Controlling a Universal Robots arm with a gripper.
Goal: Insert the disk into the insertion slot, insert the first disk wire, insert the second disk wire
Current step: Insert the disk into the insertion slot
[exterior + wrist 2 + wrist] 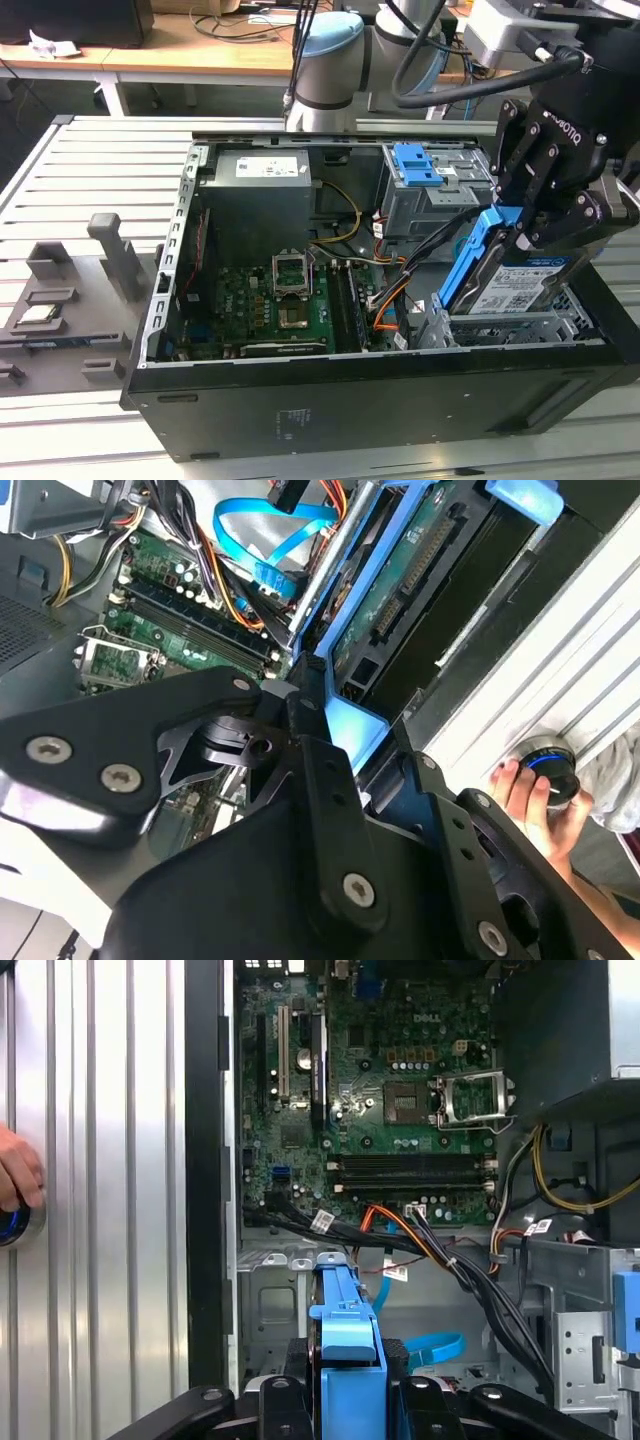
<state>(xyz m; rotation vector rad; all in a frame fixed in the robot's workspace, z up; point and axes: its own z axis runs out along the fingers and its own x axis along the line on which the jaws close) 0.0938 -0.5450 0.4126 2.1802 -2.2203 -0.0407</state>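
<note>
My gripper (523, 236) is shut on the disk (520, 282), a silver drive with a white label in a bright blue carrier. The disk hangs tilted, its lower end just above the insertion slot (500, 326), the grey perforated cage at the case's corner on the exterior view's right. In the first wrist view the blue carrier (346, 1355) stands between the black fingers (290, 1375), over the cage floor (268, 1295). The second wrist view shows the disk's green underside (400, 570). A blue flat cable (436, 1345) and orange-black wires (405, 1232) lie loose beside the cage; I cannot tell which are the disk wires.
The open computer case (300, 410) lies on a slatted metal table (90, 160). A taller grey bay with a blue latch (418, 165) stands behind the cage, the motherboard (270, 300) beside it. A person's hand (535, 800) rests on a round knob outside the case. Grey fixtures (110, 250) sit at the exterior view's left.
</note>
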